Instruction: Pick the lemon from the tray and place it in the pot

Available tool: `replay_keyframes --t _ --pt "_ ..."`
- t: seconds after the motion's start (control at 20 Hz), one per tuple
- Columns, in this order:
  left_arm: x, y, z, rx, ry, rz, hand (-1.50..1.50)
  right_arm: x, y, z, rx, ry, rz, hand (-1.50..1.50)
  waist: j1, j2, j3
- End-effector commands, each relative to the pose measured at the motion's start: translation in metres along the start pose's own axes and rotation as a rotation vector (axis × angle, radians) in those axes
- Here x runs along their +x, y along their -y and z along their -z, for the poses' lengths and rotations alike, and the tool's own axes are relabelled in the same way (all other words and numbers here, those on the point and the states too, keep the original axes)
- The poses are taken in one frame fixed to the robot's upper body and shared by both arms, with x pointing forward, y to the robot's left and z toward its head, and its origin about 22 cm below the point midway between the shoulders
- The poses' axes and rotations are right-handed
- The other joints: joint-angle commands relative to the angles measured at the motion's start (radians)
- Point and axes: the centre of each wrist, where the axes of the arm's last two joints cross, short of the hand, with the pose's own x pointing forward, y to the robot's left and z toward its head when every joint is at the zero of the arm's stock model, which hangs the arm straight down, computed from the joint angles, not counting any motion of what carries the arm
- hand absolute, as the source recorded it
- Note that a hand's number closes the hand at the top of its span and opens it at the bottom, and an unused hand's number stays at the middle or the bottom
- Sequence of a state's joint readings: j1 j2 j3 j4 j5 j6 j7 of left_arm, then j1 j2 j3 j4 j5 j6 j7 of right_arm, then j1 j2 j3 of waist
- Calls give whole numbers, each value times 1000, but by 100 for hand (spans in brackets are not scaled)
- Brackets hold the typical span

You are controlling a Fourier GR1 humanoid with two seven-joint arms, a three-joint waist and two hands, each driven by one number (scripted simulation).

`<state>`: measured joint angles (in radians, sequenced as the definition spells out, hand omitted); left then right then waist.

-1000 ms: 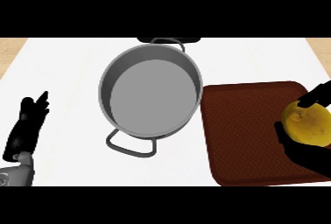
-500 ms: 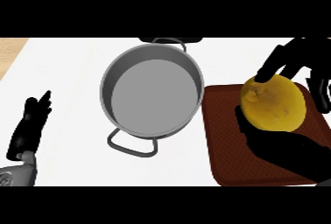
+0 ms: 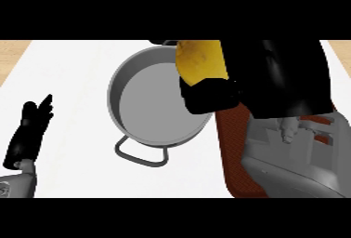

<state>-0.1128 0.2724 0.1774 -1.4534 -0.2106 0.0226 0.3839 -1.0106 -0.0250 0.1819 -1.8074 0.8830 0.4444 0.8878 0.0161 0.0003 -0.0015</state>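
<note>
Lifted off tray (image 3: 237, 153), lemon (image 3: 200, 60) apparently clasped in right hand (image 3: 274, 79), over pot (image 3: 137, 83)

My right robot hand (image 3: 274, 79) is raised high and close to my head view, filling the upper right, its black fingers (image 3: 209, 95) curled around what it holds. Its grey forearm (image 3: 295, 158) rises from the lower right edge. My left robot hand (image 3: 31, 132) rests open near the left edge, fingers straight and pointing up, above its grey wrist (image 3: 15, 183).
</note>
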Motion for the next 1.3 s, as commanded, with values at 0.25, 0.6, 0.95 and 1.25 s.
replay_keyframes --t 0.25,0.6,0.95,1.25 --pt "-2 8 4 -8 24 20 0 12 -64 59 183 -90 28 150 8 5 0" --pt "-1 14 0 -16 6 -1 0 2 -123 64 308 -213 135 -150 24 6 0" --pt "-3 11 0 -4 12 8 0 -9 -126 63 136 -193 469 -150 23 6 1" --pt "-15 7 5 -4 -9 -1 0 -33 -126 56 -74 -246 672 -150 -4 2 1"
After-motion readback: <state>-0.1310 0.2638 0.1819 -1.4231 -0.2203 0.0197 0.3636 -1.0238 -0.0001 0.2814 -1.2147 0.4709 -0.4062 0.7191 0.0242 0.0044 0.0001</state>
